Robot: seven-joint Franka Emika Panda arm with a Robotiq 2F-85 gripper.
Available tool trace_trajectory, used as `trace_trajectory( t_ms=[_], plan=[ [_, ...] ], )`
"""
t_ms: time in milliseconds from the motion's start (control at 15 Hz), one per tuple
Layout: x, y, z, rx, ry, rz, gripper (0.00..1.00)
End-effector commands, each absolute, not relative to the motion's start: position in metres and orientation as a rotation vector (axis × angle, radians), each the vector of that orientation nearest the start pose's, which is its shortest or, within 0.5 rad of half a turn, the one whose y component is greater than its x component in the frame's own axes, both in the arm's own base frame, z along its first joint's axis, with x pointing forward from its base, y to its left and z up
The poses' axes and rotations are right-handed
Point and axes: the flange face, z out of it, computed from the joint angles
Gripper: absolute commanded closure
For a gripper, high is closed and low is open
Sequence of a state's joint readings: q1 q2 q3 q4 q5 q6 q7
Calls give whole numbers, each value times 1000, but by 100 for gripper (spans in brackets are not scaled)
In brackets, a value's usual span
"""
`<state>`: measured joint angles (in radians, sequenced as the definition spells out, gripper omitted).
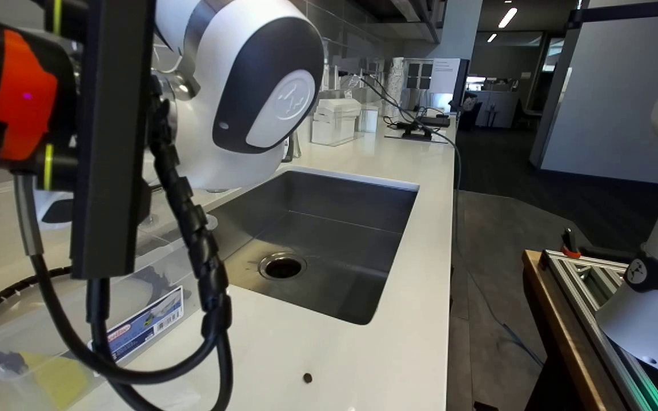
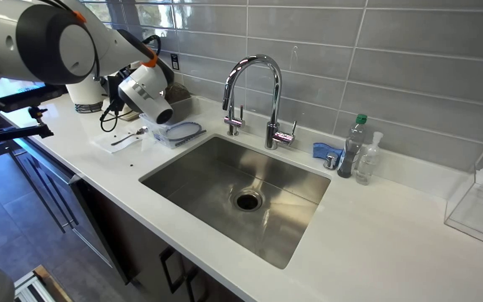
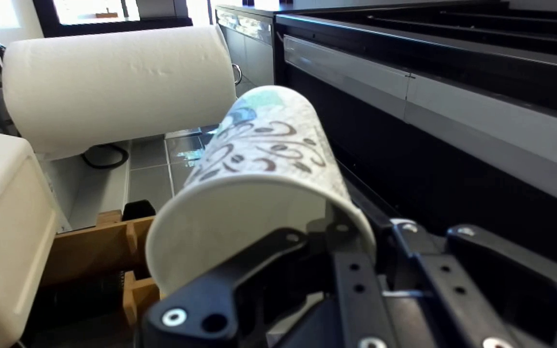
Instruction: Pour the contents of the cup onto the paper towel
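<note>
Two fingers, clamped: gripper (image 3: 363,224) is pinching the cup (image 3: 264,154) by its wall at the rim, one finger reaching inside the mouth, one pressing outside. Cup is showing in the wrist view only, mouth facing the camera, seemingly tipped; exact angle, can't tell. Pale inner wall is showing, no contents seen, finger hiding part of it.

Step, my guess: pouring, maybe finishing, since dark specks (image 2: 115,136), likely the contents, are lying on the paper towel (image 2: 119,148). Next move is probably calling for one more tip if anything is clinging inside, else righting the cup and setting it down without crushing it.

Counts, going outward: one cup in grip, one paper roll (image 3: 119,89) beyond it, one paper towel, one spoon (image 2: 141,131) lying over it, one clear bin (image 1: 149,324) sitting just beside. A few stray dark bits are lying loose on the counter (image 2: 392,235). One sink (image 2: 208,201), one tall faucet (image 2: 276,92), two bottles (image 2: 351,149) standing beside one blue sponge (image 2: 325,150). Specks: too small for counting.
</note>
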<state>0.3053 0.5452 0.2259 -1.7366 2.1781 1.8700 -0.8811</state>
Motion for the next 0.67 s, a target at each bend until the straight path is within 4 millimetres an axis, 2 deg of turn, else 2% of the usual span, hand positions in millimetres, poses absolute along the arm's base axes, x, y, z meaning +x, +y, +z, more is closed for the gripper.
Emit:
trace_trajectory(
  t_ms=[0, 67, 467, 600],
  plan=[
    [574, 378, 350, -1276, 143, -70, 98],
    [576, 378, 364, -1294, 152, -59, 98],
    [555, 394, 504, -1534, 173, 18, 98],
    [547, 395, 538, -1626, 198, 26, 98]
  ],
)
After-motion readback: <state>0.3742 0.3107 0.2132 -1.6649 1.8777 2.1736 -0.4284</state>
